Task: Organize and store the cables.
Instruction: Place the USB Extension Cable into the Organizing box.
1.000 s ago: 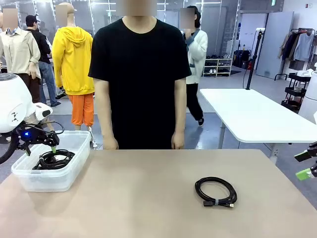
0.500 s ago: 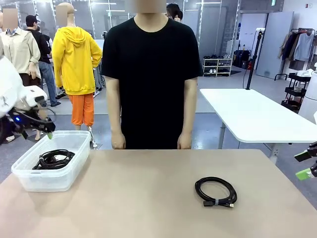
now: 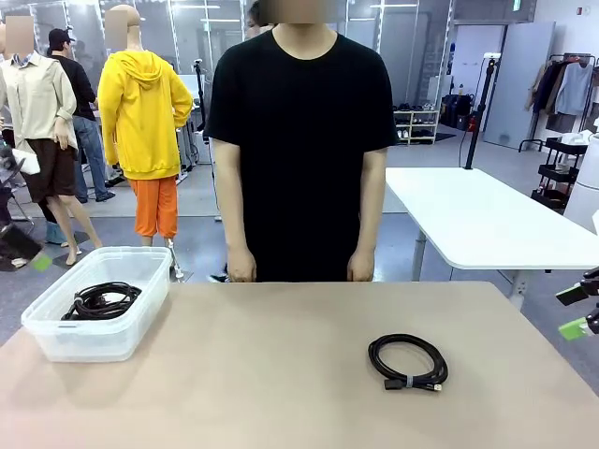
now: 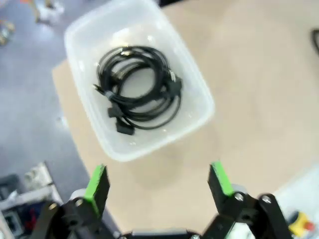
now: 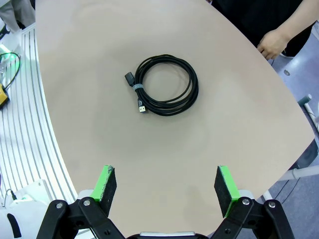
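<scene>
The left gripper [image 4: 158,181], black with green pads, has its jaws spread wide and nothing between them. It hangs up off the table's left end, looking down. Below and ahead of it sits the clear rectangular plastic tub [image 4: 200,94]. Inside that, a bundle of thin black coiled cables [image 4: 139,89] lies on the tub's floor, plug ends showing.

Over to the right gripper [image 5: 164,185], and it's the same story: jaws apart, empty, hovering just off the table's right edge. Ahead of it, on the bare beige tabletop [image 5: 99,129], lies one round coil of thin black cable [image 5: 164,85]. A small band holds it together, both plug ends sit on one side, and it's well apart from the tub. Across the table a person in a black T-shirt [image 3: 299,140] stands at the far edge, arms hanging down.
</scene>
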### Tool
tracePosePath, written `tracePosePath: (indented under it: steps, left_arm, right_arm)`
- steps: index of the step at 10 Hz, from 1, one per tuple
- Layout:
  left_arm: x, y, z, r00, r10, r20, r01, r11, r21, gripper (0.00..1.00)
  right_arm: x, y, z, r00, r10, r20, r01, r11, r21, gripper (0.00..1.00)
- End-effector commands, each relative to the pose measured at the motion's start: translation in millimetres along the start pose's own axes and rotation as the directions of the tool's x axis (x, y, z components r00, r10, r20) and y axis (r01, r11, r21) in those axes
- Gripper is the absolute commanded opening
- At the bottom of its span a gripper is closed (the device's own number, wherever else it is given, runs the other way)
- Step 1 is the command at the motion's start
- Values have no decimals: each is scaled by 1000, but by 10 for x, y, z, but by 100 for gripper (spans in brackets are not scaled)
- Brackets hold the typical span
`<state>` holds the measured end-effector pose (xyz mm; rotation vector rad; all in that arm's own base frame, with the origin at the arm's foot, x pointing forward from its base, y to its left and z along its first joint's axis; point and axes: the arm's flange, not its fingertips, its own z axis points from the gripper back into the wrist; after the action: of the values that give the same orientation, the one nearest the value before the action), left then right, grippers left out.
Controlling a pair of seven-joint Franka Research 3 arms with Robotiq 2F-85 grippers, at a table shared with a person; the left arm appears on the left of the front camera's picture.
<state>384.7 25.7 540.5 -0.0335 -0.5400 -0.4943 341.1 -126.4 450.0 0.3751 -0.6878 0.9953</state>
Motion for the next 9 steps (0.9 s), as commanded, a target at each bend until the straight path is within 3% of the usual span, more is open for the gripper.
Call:
tracePosePath:
  steps: [1, 3, 4, 5, 6, 7, 8, 9]
  left_arm:
    - [-410, -206, 39, 984, -169, 58, 173, 983, -67, 100]
    - [-644, -271, 109, 951, -298, 79, 308, 925, -224, 100]
    - [-700, -228, 187, 929, -354, 106, 369, 874, -317, 100]
    - [-756, -125, 280, 879, -440, 183, 476, 790, -386, 100]
    - [-800, 4, 342, 852, -488, 190, 521, 751, -406, 100]
    - [-790, 200, 381, 849, -504, 162, 524, 758, -389, 100]
    - [-791, -207, 201, 883, -434, 180, 470, 811, -349, 100]
    - [-791, -207, 201, 883, -434, 180, 470, 811, -349, 100]
  right_arm:
    - [-7, -17, 1, 1000, 9, 13, -9, 1000, 2, 100]
    - [-7, -17, 1, 1000, 9, 13, -9, 1000, 2, 100]
    - [-7, -17, 1, 1000, 9, 13, -9, 1000, 2, 100]
    - [-7, -17, 1, 1000, 9, 13, -9, 1000, 2, 100]
    - [-7, -17, 1, 1000, 9, 13, -9, 1000, 2, 100]
    - [-7, -17, 1, 1000, 9, 13, -9, 1000, 2, 100]
    - [-7, -17, 1, 1000, 9, 13, -9, 1000, 2, 100]
    - [-7, -17, 1, 1000, 9, 13, -9, 1000, 2, 100]
